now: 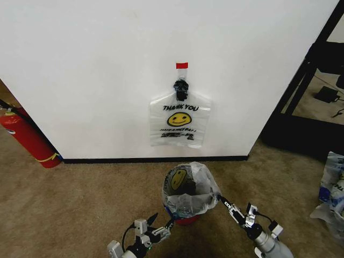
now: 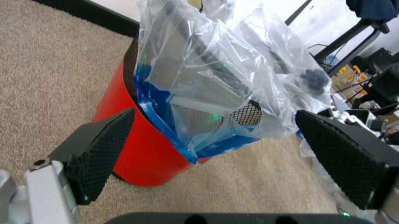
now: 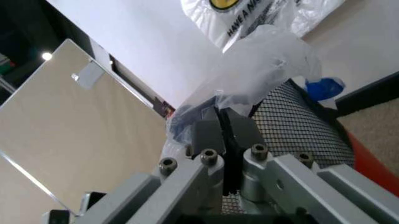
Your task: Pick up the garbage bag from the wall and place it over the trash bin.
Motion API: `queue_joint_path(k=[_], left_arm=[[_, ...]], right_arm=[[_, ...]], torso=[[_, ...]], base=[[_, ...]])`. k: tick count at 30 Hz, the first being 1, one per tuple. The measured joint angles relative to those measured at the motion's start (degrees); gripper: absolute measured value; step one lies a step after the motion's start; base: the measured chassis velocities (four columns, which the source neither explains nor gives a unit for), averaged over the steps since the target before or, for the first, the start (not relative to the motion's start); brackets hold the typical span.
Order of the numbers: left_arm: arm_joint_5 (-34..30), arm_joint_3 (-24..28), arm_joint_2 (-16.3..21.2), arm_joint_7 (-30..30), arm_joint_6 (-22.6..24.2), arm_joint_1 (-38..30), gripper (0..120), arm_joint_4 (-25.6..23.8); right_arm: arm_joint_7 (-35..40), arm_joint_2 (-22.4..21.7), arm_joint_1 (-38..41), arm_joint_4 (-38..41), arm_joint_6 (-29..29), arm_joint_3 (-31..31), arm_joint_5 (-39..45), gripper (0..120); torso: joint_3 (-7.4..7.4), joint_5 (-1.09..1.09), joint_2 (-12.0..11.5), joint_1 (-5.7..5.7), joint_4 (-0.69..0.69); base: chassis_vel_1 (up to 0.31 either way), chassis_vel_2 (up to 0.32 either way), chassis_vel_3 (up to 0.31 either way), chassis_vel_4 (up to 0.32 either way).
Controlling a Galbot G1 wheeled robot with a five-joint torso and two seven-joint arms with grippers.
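A garbage bag [image 1: 189,188] is draped over the trash bin [image 1: 185,215], which stands on the carpet [image 1: 70,204] at 6 o'clock from a second bag [image 1: 180,123] hanging on the white wall [image 1: 107,70] from a black hook [image 1: 181,88] under a strip of red tape [image 1: 182,65]. The draped bag's plastic spills over the rim and down the mesh, with its smiley face showing inside at the bin's 10 o'clock edge. The left gripper [image 1: 161,228] sits low at the bin's 7 o'clock, fingers [image 2: 100,149] spread wide apart and holding nothing; in the left wrist view they stand just short of the bin's red base [image 2: 137,149] and a blue patch of bag. The right gripper [image 1: 224,204] is at the bin's 4 o'clock, its fingers [image 3: 209,133] pressed together with a fold of the bag pinched between them beside the mesh wall. A red fire extinguisher [image 1: 27,137] leans against the wall well off at 9 o'clock.
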Motion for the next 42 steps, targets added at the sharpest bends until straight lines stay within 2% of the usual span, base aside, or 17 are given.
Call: queue_joint_path(k=[19,34,42], left_arm=[[0.03,-0.06,0.14,0.16,-0.27,0.2,100,-0.16],[0.04,0.25,-0.03,0.31,-0.31,-0.02,100,0.53],[-0.02,0.3,-0.05,0.49,-0.4,-0.05,100,0.8]], right_arm=[[6.53,1.16,0.18,-0.74,3.67,-1.64,-1.73,0],[15.33,2.16,-0.69,0.3,7.93,-3.11,-2.58,0],[16.4,2.9,-0.93,0.2,8.78,-3.84,-4.48,0]], torso=[[0.0,0.0,0.0,0.0,0.0],[0.0,0.0,0.0,0.0,0.0],[0.0,0.0,0.0,0.0,0.0]], base=[[0.0,0.0,0.0,0.0],[0.0,0.0,0.0,0.0],[0.0,0.0,0.0,0.0]])
